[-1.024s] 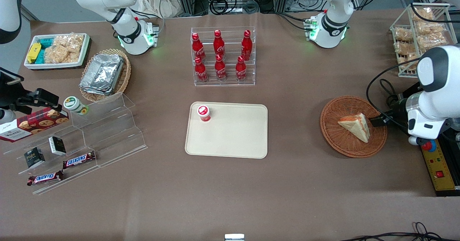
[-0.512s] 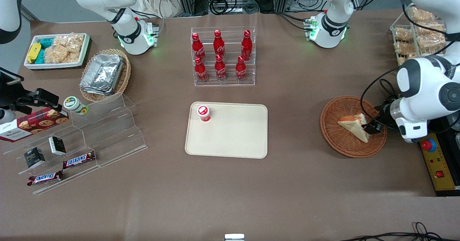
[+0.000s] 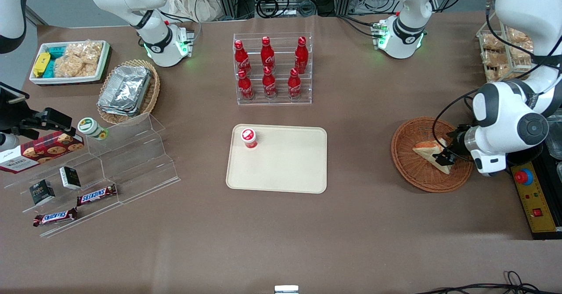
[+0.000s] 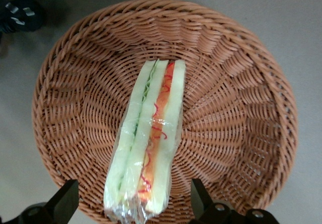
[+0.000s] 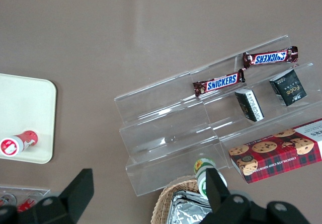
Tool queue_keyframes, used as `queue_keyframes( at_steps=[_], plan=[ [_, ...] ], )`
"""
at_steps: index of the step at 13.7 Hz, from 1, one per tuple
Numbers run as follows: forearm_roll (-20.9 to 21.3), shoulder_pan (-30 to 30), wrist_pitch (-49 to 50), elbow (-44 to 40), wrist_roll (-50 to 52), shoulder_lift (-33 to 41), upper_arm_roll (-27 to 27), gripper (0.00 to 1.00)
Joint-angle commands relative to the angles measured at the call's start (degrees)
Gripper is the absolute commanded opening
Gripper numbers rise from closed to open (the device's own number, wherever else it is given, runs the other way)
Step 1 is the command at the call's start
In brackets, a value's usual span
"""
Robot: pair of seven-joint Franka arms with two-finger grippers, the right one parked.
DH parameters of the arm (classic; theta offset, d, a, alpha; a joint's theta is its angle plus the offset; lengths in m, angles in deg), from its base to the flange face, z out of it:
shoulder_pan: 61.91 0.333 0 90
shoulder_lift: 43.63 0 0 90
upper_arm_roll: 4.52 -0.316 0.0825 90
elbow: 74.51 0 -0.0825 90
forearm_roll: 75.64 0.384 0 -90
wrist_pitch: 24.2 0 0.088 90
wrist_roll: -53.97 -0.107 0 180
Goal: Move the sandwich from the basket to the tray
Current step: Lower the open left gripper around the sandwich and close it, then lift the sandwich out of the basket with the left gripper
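Observation:
The sandwich [image 3: 428, 150] is a plastic-wrapped wedge lying in the round reddish-brown wicker basket [image 3: 410, 166] toward the working arm's end of the table. In the left wrist view the sandwich [image 4: 148, 138] shows its green and orange-red filling edge, resting in the basket [image 4: 241, 113]. My gripper [image 3: 443, 153] is open and hangs low over the sandwich's wide end, one finger on each side of it, not touching it; the black fingertips [image 4: 65, 201] stand apart from the wrap. The beige tray [image 3: 285, 171] lies at mid-table.
A red-capped small bottle [image 3: 248, 138] lies on the tray's corner. A clear rack of red cola bottles [image 3: 272, 68] stands farther from the front camera than the tray. A wire rack of snack bags [image 3: 500, 57] stands near the working arm. A yellow control box [image 3: 538, 206] lies beside the basket.
My gripper has moved from the basket's rim in over the sandwich and come down, turning so its open fingers straddle the sandwich's wide end. The sandwich has not moved.

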State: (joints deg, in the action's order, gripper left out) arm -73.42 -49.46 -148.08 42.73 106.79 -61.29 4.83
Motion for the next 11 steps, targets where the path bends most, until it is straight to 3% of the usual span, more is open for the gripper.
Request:
queue_keyframes(
  at_steps=[1,4,5,6,8,11],
  plan=[
    [1.38,0.12,-4.77,2.72,1.33,-1.23,0.05,1.00],
    [1.73,0.12,-5.84,1.77,1.24,-2.82,0.05,0.98],
    [1.74,0.12,-5.32,1.16,1.15,-2.82,0.14,0.56],
    [1.74,0.12,-4.97,0.98,1.15,-2.65,0.05,0.01],
    [1.65,0.12,-3.05,-1.38,1.15,-2.38,0.31,0.00],
    [1.39,0.12,14.75,-12.35,-0.34,-2.56,0.84,0.00]
  ],
)
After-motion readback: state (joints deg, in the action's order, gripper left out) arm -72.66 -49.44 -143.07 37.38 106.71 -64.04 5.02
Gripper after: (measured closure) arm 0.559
